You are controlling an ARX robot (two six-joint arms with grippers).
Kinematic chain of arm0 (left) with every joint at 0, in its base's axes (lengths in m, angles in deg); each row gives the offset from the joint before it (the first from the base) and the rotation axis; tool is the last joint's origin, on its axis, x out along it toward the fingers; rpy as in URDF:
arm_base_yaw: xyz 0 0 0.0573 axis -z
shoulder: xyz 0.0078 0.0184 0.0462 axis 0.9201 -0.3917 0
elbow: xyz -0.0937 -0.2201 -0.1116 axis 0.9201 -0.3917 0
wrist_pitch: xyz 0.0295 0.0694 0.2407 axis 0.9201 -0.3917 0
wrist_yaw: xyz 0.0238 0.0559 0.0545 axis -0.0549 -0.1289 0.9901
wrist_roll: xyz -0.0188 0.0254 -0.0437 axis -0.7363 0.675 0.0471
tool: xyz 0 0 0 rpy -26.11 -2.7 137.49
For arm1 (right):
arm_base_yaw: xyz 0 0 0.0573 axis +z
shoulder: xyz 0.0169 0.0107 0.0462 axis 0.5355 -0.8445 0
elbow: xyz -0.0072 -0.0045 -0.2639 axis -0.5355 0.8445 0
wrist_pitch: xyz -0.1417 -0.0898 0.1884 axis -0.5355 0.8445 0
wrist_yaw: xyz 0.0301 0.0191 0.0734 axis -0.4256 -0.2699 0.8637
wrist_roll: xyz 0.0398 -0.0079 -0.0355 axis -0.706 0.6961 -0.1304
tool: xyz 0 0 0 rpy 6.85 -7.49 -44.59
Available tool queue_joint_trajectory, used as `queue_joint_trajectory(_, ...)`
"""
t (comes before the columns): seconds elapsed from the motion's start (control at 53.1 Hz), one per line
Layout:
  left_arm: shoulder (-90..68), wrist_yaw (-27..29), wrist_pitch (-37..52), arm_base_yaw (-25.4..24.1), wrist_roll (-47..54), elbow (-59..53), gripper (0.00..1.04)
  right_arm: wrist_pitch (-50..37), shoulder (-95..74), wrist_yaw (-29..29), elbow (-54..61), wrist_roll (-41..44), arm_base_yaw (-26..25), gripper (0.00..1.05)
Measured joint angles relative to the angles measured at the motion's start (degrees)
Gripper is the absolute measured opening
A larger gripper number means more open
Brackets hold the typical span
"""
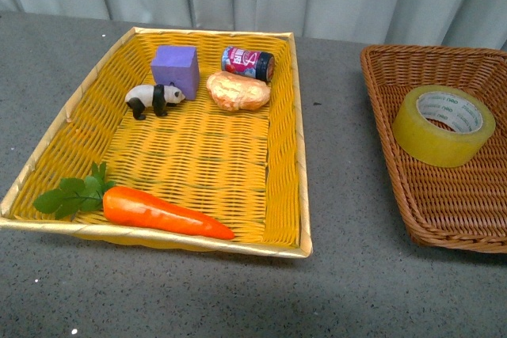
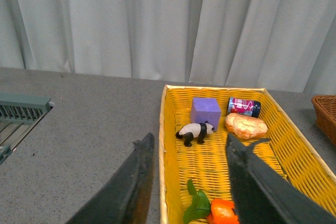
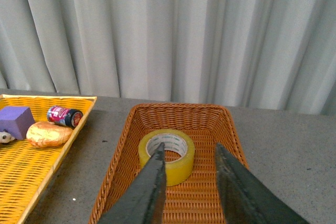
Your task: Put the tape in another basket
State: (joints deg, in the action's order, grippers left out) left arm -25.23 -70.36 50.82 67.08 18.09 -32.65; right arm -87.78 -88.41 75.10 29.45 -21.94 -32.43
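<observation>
Reaching down for the tape (image 1: 444, 125) looks like the step in hand; it lies slightly tilted in the brown wicker basket (image 1: 444, 203), well apart from the yellow basket (image 1: 285, 156) it should presumably end up in. A clean pick would put one finger through the tape's core and one outside its wall. The right end effector (image 3: 189, 182) hangs above the tape, released and holding nothing, fingers apart. The left end effector (image 2: 191, 182) hovers over the yellow basket's near edge, likewise spread and empty, short of the panda (image 2: 195, 131).
</observation>
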Motion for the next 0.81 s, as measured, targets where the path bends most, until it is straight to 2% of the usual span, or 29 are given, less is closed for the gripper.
queue_joint_trajectory(0.113, 0.0, 0.0, 0.0, 0.0, 0.0, 0.0, 0.62, 0.0, 0.0, 0.0, 0.0, 0.0, 0.0, 0.5)
queue_joint_trajectory(0.245, 0.0, 0.0, 0.0, 0.0, 0.0, 0.0, 0.87, 0.0, 0.0, 0.0, 0.0, 0.0, 0.0, 0.77)
queue_joint_trajectory(0.283, 0.0, 0.0, 0.0, 0.0, 0.0, 0.0, 0.98, 0.0, 0.0, 0.0, 0.0, 0.0, 0.0, 0.85)
queue_joint_trajectory(0.32, 0.0, 0.0, 0.0, 0.0, 0.2, 0.0, 1.0, 0.0, 0.0, 0.0, 0.0, 0.0, 0.0, 0.94)
queue_joint_trajectory(0.358, 0.0, 0.0, 0.0, 0.0, 0.1, 0.0, 0.98, 0.0, 0.0, 0.0, 0.0, 0.0, 0.0, 0.98)
queue_joint_trajectory(0.433, 0.0, 0.0, 0.0, 0.0, 0.1, 0.0, 0.98, 0.0, 0.0, 0.0, 0.0, 0.0, 0.0, 0.95)
queue_joint_trajectory(0.81, 0.0, 0.0, 0.0, 0.0, 0.1, 0.0, 0.98, 0.0, 0.0, 0.0, 0.0, 0.0, 0.0, 0.96)
